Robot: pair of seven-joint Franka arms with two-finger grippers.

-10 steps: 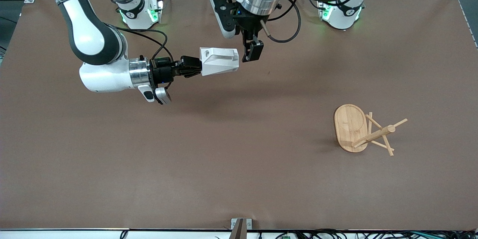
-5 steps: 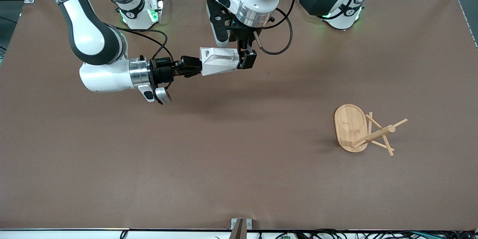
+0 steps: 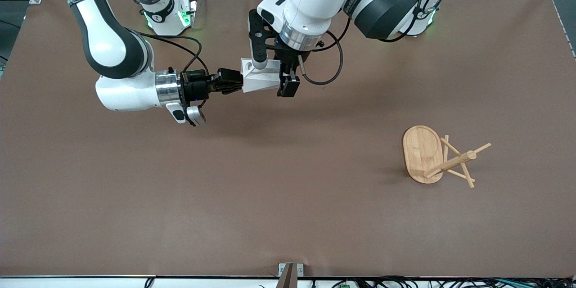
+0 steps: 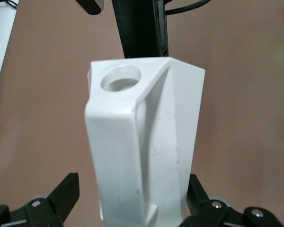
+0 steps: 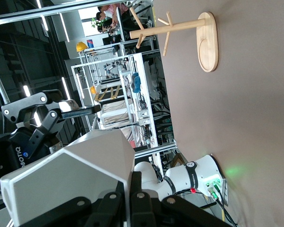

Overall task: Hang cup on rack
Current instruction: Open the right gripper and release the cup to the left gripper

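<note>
Since the left claw (image 3: pixel 275 76) was lowered, one cup (image 3: pixel 261 80), clamped by the right claw (image 3: pixel 238 82), is straddled, fingers apart; one rack (image 3: pixel 438 157) stands apart.

bare table (image 3: pixel 270 198) all around rack (image 3: pixel 438 158)

Right gripper (image 3: pixel 236 82) clamped; left gripper (image 3: pixel 272 76) seemingly agape.

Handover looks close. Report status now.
Right gripper shut on small white faceted cup, held in the air. Left gripper open, straddling cup. Light bamboo mug rack upright, bare, nothing in the way.
</note>
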